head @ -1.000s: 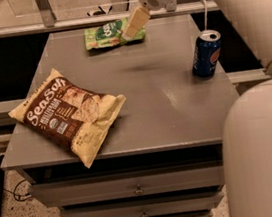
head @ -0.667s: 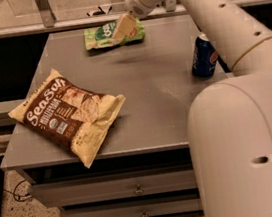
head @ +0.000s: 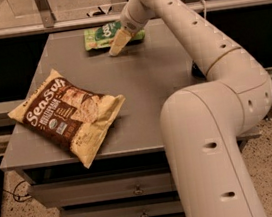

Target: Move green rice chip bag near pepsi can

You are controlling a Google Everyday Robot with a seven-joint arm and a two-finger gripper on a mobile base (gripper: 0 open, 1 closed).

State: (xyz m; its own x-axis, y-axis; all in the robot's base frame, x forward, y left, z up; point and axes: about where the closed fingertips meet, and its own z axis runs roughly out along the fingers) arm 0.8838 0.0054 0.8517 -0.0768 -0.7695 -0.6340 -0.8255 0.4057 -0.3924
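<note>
The green rice chip bag (head: pixel 103 36) lies flat at the far edge of the grey table (head: pixel 157 82). My gripper (head: pixel 118 43) hangs from the arm that reaches across the table. Its cream fingers point down and left, right over the bag's near right part, at or just above the tabletop. The pepsi can is hidden behind my arm.
A large brown-and-cream SeaSalt bag (head: pixel 69 115) lies at the table's front left. My bulky arm (head: pixel 218 119) fills the right side of the view and covers the table's right edge. Drawers (head: pixel 112 192) sit below the tabletop. A rail runs behind the table.
My arm has swung left and toward the camera, now covering the pepsi can. The gripper has moved left and down along the green bag. The bags have not moved.
</note>
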